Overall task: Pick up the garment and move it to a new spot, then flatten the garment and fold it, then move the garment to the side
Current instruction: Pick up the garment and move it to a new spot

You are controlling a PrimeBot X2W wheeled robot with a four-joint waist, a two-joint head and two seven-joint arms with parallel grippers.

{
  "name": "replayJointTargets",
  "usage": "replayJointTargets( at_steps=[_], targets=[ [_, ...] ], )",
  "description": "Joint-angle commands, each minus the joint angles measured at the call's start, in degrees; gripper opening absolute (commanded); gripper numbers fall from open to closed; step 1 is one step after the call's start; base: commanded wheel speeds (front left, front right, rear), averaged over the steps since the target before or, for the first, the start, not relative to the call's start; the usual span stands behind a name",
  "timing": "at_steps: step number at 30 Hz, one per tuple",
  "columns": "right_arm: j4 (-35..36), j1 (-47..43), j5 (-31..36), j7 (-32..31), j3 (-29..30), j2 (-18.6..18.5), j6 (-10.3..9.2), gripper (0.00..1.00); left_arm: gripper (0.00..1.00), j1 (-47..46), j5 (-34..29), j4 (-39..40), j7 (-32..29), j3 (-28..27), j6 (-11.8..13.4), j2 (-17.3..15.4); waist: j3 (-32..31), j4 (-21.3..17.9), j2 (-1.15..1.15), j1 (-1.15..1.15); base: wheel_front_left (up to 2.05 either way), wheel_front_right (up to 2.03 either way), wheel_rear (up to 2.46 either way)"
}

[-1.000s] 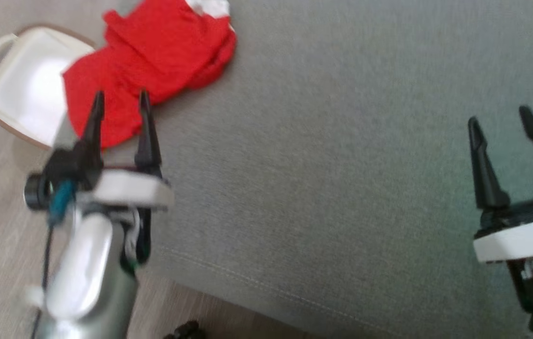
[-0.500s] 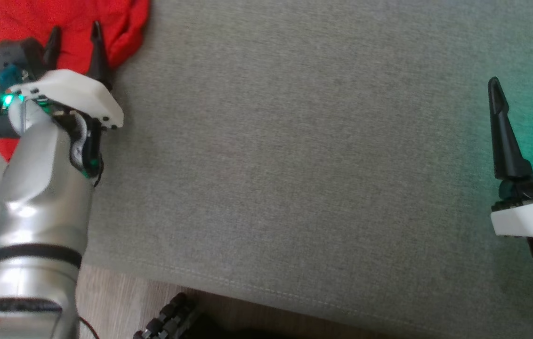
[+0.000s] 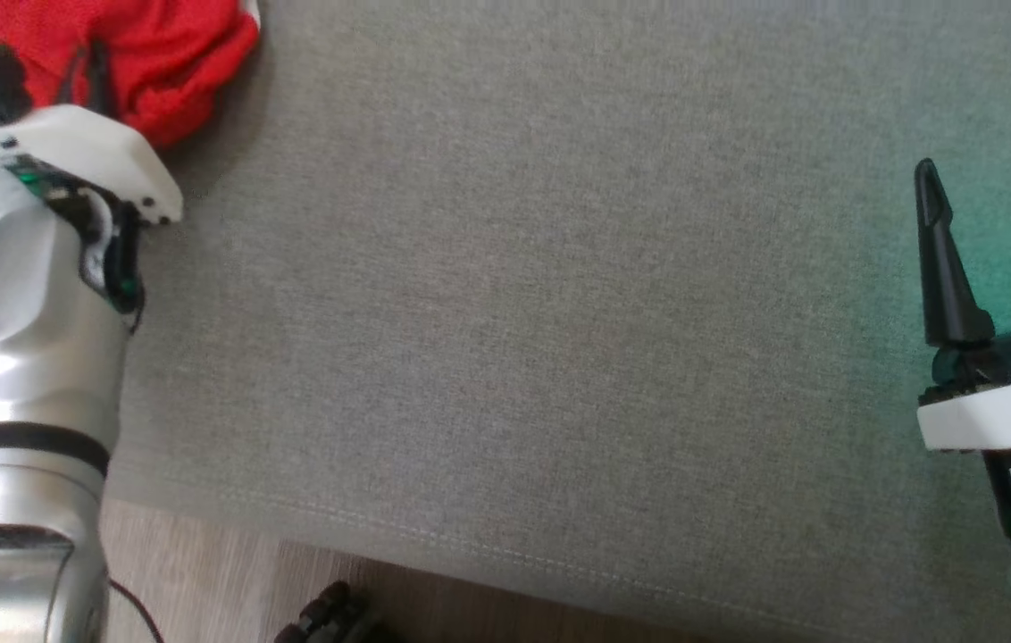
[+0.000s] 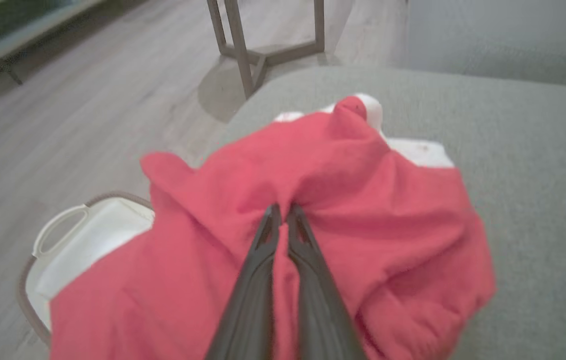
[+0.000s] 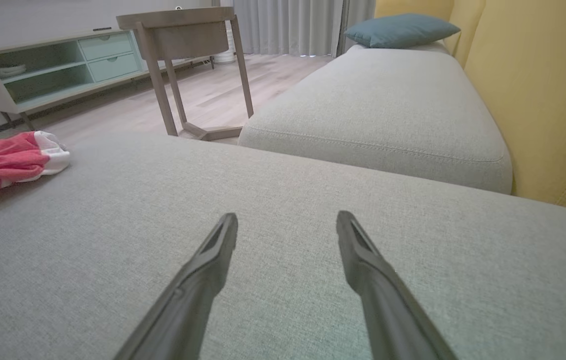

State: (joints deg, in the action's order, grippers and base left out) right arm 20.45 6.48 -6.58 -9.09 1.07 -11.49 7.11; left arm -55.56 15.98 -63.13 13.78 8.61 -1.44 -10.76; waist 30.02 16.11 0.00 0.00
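- Garment [image 4: 363, 225]: red cloth with white trim, crumpled in a heap at the left corner of the grey cushion [image 3: 559, 313]. One flap hangs over the cushion's edge above a white basket [image 4: 73, 235] on the floor.
- Left fingers [image 4: 255, 280]: clenched together on a raised fold near the middle of the heap. The cloth puckers toward the tips, so a pinch of fabric appears to be caught between them.
- Right fingers [image 5: 203, 280]: spread apart and holding nothing, they hover over bare cushion, well apart from the garment.
- Handling, as judged: light, soft and limp, with no stiffness of its own. Lifted from one pinch, it should sag and lengthen below the hold. Trailing parts may drag on the cushion's weave or catch the basket rim. It looks neither fragile nor slippery.
- Where to hold, as judged: a pinch in mid-heap serves for carrying to a new spot, though it may catch one layer or several. Flattening and folding call for holds on the edges, such as a hem or the white-trimmed border, one in each set of fingers. Which edge is which cannot be told while the cloth is crumpled.
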Motion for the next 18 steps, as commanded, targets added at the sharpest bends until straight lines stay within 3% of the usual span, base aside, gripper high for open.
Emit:
replayJointTargets(
  at_steps=[1, 4, 10, 18],
  targets=[
    [1.75, -0.43, -0.50, 0.44, -1.19, 0.16, 0.37, 1.00, 0.00, -0.82, -0.54, 2.32, 0.76, -1.20, 0.62, -4.06, -1.80, 0.36, 0.00, 0.00, 0.00, 0.00, 0.00],
    [0.85, -1.08, -0.55, 1.15, -1.15, 1.09, 0.37, 1.00, 0.00, 0.21, -1.40, 7.66, 1.15, -1.52, 2.16, -4.76, -4.66, 0.48, 0.00, 0.00, 0.00, 0.00, 0.00],
    [-1.16, -2.68, -0.62, 2.90, -1.06, 3.44, 0.37, 1.00, 0.00, 8.04, -3.54, 26.32, 1.20, -3.48, 5.39, -5.66, -10.66, -0.37, 0.00, 0.00, 0.00, 0.00, 0.00],
    [-2.94, -4.75, -0.89, 4.67, -1.39, 6.16, 0.37, 1.00, 0.00, 21.65, -4.93, 47.40, 1.06, -3.17, 7.67, -4.58, -16.26, -4.39, 0.00, 0.00, 0.00, 0.00, 0.00]
  ],
)
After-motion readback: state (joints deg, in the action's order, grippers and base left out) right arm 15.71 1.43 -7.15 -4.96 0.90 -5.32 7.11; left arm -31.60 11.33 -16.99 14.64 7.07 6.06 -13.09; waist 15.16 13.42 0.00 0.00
